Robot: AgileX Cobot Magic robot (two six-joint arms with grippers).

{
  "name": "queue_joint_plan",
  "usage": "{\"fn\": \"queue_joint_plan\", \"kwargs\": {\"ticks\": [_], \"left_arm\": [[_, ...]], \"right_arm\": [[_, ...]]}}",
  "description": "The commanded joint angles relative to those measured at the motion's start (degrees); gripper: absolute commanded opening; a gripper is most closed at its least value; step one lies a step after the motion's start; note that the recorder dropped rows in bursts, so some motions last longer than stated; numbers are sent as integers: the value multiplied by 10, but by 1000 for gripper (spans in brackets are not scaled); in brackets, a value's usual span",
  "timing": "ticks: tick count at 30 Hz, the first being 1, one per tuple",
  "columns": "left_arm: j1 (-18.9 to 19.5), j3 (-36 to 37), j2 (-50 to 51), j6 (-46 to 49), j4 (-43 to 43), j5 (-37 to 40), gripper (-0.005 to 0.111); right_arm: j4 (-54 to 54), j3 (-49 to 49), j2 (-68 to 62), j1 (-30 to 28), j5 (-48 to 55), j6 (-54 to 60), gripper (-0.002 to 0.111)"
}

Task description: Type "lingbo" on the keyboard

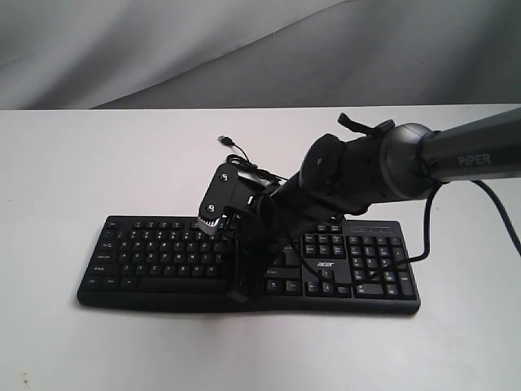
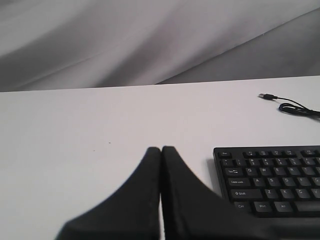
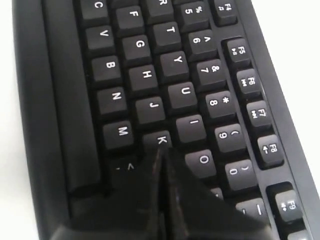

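The black keyboard lies across the white table, with its acer logo at the right part. My right gripper reaches down over the keyboard's middle. In the right wrist view its fingers are shut together with nothing between them. Their tips lie at the edge of the K key, beside the O key, and cover the key just past K. My left gripper is shut and empty over bare table, to the side of the keyboard's Tab and Caps Lock end. It does not show in the exterior view.
The keyboard's thin black cable curls behind it and ends in a loose USB plug. A black arm cable hangs over the number pad. White table surrounds the keyboard, with a grey cloth backdrop behind.
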State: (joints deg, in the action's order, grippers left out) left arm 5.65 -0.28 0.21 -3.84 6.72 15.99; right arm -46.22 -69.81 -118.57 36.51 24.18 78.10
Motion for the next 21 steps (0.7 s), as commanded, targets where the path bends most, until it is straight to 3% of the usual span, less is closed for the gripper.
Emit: {"fn": "queue_joint_plan", "kwargs": {"ticks": [1,21], "left_arm": [[1,3,-2,-1,0,-7,1],[1,3,-2,-1,0,-7,1]], "right_arm": [[7,-3,0,1,-4,1,0],[8,-3,16,4,-26,2,0]]}}
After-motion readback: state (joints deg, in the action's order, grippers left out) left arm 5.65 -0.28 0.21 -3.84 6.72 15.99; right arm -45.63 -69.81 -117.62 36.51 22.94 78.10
